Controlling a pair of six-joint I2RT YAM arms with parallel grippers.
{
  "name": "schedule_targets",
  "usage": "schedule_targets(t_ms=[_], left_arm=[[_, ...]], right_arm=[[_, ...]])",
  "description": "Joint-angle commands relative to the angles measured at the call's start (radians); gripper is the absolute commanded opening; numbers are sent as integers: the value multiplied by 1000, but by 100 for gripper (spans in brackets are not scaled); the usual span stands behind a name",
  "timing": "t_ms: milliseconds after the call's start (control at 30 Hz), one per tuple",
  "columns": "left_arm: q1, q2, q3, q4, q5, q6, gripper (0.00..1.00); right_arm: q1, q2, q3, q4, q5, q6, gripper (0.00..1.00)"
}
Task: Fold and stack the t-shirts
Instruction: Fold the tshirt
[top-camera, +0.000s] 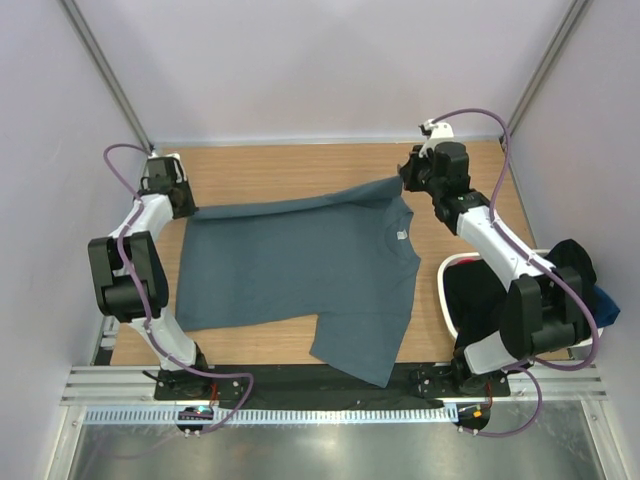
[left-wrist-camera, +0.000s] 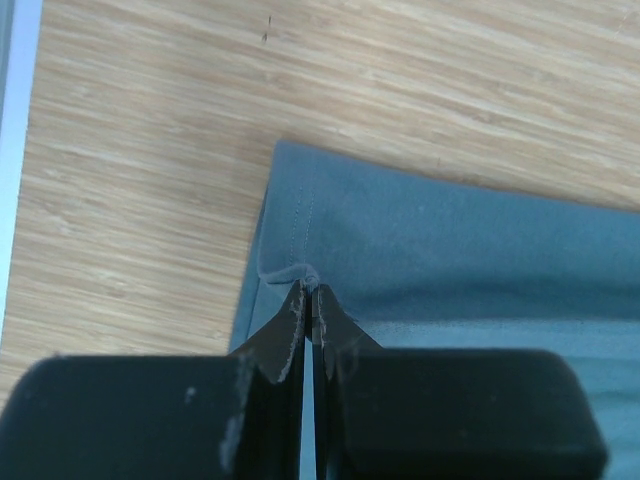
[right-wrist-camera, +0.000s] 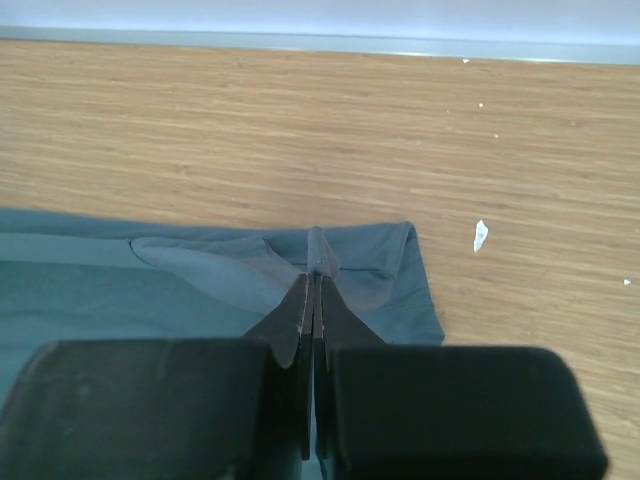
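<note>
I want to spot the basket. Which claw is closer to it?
Right. The right claw grips the t-shirt just beyond the basket; the left claw grips its opposite side.

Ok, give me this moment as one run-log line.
left gripper: shut on shirt hem corner | right gripper: shut on sleeve | shirt: spread on table

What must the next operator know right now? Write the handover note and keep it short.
Left claw: shut, pinching the hem corner of the blue-grey shirt at the far left.
Right claw: shut, pinching the same shirt's far sleeve at the far right.
Shirt: spread sideways on the table, neck to the right, far edge stretched between the two claws.
Basket, right of the table: other dark shirts in it.
Done: shirt laid out. No fold finished, no stack in sight.
Left: fold this shirt, then fold and stack the rest.
</note>
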Motion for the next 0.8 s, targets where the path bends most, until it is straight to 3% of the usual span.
schedule_targets(t_ms=[0,333,767], left_arm=[[-4,-44,-26,2,-26,11,0],[-26,-69,-81,2,-71,24,0],[-50,-82,-125,-2,-105,18,0]], right_arm=[[-2,-59,-45,-11,4,3,1],[-3,-124,-150,-141,-4,0,1],[-2,-128,-199,-184,1,-3,1]])
